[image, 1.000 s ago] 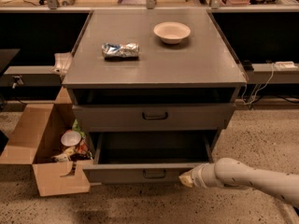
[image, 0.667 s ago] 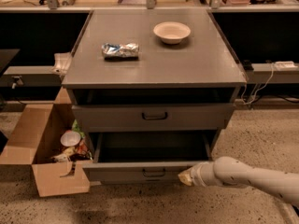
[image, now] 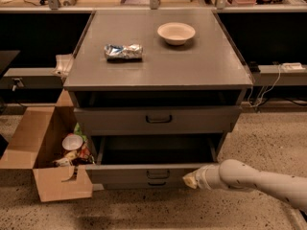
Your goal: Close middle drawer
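Note:
The middle drawer [image: 144,173] is a wide grey metal drawer with a low front and a small dark bar handle [image: 158,175]. It stands pulled out from the cabinet, and its dark inside looks empty. My gripper [image: 190,180] is at the end of the white arm that comes in from the lower right. Its tip is against the right part of the drawer's front, to the right of the handle. The top drawer [image: 158,119] above is pushed in. Only a handle of the lowest drawer [image: 157,183] peeks out below.
On the cabinet top [image: 211,66] lie a crumpled foil bag [image: 123,51] and a pale bowl [image: 176,32]. An open cardboard box [image: 45,147] with rubbish stands on the speckled floor at the cabinet's left. A cable and a power strip [image: 290,67] are at the right.
My gripper has pushed the drawer's front slightly in. The drawer stands out a little less than before.

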{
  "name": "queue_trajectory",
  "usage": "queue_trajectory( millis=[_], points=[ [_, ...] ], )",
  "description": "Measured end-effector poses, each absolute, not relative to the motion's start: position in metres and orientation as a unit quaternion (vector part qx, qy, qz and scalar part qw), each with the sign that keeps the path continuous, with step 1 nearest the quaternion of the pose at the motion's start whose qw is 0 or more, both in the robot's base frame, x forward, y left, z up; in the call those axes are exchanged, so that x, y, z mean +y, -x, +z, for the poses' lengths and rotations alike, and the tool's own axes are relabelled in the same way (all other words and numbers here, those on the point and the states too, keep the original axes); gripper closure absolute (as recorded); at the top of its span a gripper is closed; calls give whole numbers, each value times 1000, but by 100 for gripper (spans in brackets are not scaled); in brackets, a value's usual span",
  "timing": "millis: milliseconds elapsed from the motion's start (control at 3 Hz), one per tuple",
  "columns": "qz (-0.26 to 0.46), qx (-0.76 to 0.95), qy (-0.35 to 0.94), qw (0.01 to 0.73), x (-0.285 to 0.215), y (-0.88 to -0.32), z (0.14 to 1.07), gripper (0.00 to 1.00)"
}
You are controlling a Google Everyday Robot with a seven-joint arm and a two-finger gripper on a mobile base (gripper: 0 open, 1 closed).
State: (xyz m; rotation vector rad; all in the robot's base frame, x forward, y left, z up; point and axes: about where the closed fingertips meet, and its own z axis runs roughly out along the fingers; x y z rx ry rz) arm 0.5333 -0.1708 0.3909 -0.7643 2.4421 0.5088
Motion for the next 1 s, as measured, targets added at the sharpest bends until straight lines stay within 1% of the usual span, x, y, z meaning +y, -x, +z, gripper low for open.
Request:
queue_trajectory(
  millis=[1000],
  points=[
    [192,898,286,273,-166,-559,395,100]
  ],
)
